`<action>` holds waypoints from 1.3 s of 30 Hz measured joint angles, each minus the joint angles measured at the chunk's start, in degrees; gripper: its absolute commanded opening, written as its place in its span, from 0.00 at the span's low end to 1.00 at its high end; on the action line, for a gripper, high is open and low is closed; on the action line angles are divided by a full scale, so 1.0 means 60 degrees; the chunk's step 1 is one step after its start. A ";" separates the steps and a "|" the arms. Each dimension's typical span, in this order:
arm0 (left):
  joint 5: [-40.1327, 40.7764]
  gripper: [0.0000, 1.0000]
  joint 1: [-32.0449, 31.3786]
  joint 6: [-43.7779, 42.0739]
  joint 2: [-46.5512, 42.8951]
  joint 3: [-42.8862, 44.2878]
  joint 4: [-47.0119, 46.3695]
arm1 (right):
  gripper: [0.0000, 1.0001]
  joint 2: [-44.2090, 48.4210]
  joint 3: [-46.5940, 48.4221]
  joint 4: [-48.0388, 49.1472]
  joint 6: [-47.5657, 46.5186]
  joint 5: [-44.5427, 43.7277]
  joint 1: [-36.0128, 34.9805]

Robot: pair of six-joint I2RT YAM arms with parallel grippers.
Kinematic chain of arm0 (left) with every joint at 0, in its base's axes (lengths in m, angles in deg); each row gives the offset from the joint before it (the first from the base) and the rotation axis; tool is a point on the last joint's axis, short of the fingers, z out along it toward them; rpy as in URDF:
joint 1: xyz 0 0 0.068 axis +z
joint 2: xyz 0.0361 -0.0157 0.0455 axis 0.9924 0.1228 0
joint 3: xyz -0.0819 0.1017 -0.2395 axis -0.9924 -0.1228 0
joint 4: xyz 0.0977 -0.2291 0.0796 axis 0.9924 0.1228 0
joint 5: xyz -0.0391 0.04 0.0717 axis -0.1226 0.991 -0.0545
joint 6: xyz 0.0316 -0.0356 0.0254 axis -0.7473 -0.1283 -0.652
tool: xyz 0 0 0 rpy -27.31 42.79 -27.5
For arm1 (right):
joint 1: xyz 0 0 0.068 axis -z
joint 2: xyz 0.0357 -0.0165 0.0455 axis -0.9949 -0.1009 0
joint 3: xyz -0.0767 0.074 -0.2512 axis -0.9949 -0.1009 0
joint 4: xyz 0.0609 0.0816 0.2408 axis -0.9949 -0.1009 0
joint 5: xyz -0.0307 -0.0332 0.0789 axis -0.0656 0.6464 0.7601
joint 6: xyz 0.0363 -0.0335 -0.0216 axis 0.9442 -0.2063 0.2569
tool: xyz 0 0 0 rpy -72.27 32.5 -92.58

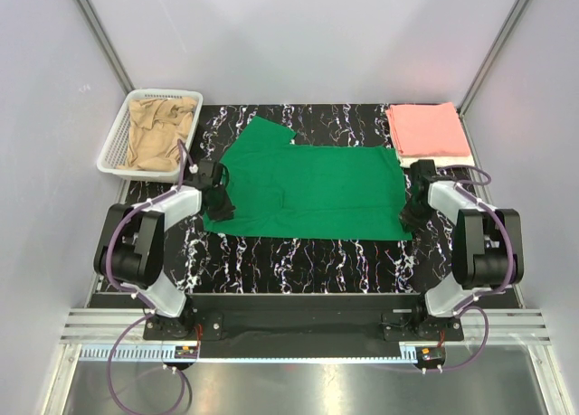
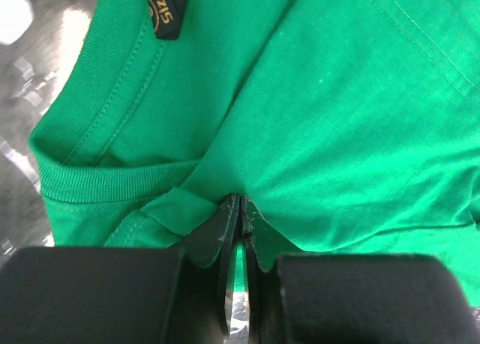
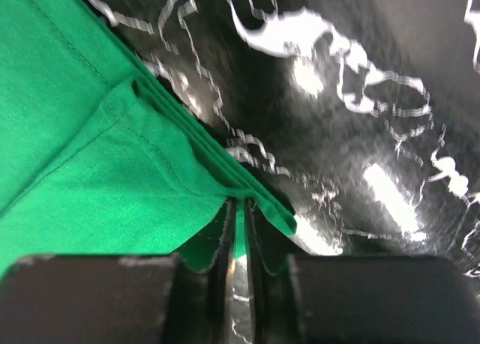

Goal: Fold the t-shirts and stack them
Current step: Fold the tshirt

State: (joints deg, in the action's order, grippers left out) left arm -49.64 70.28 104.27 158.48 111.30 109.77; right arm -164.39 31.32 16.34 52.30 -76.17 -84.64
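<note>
A white mesh basket (image 1: 115, 142) sits at ten o'clock on the table (image 1: 298, 261). The table is black with white veins.

Count from my station: three t-shirts for certain: one green t-shirt (image 1: 317, 184), one tan t-shirt (image 1: 161, 130), one pink t-shirt (image 1: 427, 128). A white strip (image 1: 450, 160) under the pink could be a fourth; can't tell. One mesh basket (image 1: 116, 144). One table (image 1: 298, 252). Two grippers: left gripper (image 1: 223, 209), right gripper (image 1: 410, 216).
</note>
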 measured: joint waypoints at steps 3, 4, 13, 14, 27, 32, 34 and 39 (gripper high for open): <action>0.0229 0.15 0.0015 -0.0004 -0.0270 -0.0186 0.0280 | 0.20 0.0525 -0.0419 -0.0033 0.0109 0.0270 0.0171; 0.0313 0.15 0.0025 -0.0004 -0.0350 -0.0233 0.0379 | 0.20 0.0765 -0.0565 -0.0076 0.0142 0.0310 0.0211; 0.0565 0.14 0.0186 0.0007 -0.0776 -0.0656 0.0510 | 0.20 0.0794 -0.0969 -0.0058 0.0273 0.0576 0.0729; 0.0568 0.14 0.0197 0.0004 -0.0874 -0.0743 0.0506 | 0.21 0.0867 -0.1035 -0.0051 0.0291 0.0703 0.0783; 0.0652 0.37 0.0299 -0.0295 -0.2987 -0.0984 0.1949 | 0.36 0.2656 -0.1005 -0.0539 0.0182 0.1625 0.1020; 0.0222 0.42 0.0324 -0.0936 -0.3228 0.0962 0.2342 | 0.42 0.2991 0.0084 -0.0026 -0.0251 0.2579 0.1020; 0.0098 0.44 0.0324 -0.1348 -0.3173 0.2025 0.2328 | 0.44 0.2889 0.0510 0.0382 -0.0404 0.2962 0.1013; 0.0018 0.45 0.0448 -0.2452 -0.1865 0.4652 0.2160 | 0.48 0.1311 0.2025 0.1377 -0.1118 0.4156 0.0805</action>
State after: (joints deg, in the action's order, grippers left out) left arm -49.53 72.97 89.56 147.29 139.21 122.73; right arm -156.52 43.47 24.61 45.59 -51.23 -79.81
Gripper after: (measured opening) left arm 0.443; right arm 0.466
